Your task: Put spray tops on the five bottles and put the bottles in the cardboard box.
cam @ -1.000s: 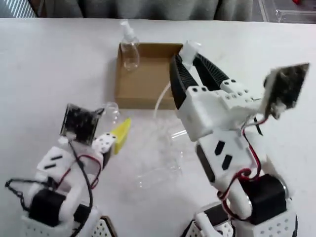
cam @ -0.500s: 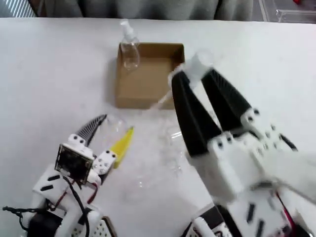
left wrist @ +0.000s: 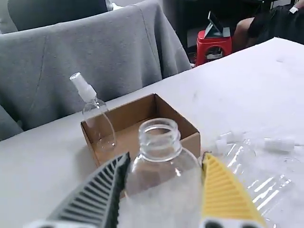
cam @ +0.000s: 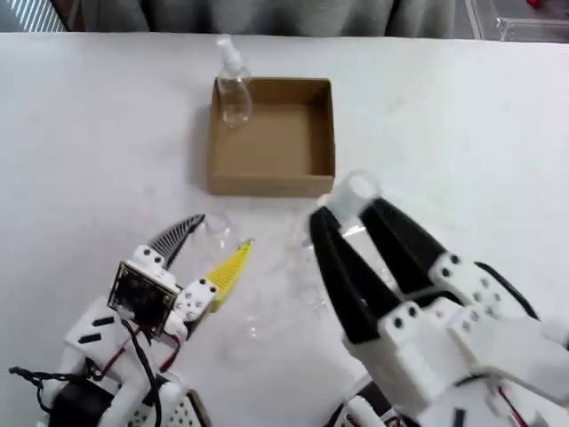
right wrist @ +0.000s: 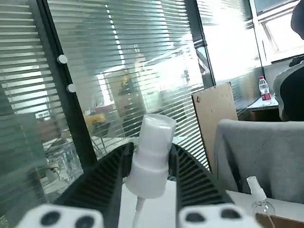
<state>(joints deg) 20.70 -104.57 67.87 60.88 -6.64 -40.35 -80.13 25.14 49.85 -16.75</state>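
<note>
Left wrist view, uncapped bottle gripped within left pincer

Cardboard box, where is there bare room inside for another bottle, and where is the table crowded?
The cardboard box floor is bare apart from the capped bottle in one far corner. Crowded: loose clear bottles lie just outside its near wall.

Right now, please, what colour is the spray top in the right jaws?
The plastic spray top is white, clearest in the right wrist view.
</note>
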